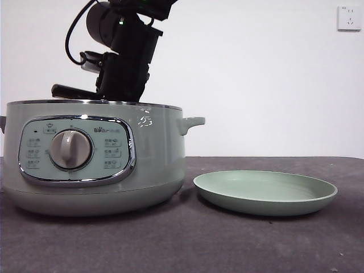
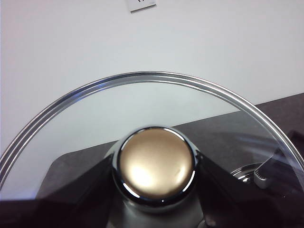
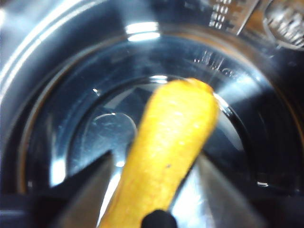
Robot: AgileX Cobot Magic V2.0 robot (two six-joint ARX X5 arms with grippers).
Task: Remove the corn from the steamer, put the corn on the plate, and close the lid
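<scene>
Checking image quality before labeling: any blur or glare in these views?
Right wrist view: corn soft and blurred, bright glare streaks on the pot's steel wall. Left wrist view: lid knob sharp, with a hotspot. Front view: evenly lit and in focus, plate crisp.

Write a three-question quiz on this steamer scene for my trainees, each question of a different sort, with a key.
1. True or false: the plate is bare.
2. Which gripper holds the lid? A) left B) right C) neither
3. Fill in: inside the steamer, the right gripper has its jaws on either side of the ____.

Key:
1. True: nothing shows above its rim.
2. A: the left gripper grips the lid by its knob, clear of the pot.
3. Corn, not yet lifted out.
</scene>
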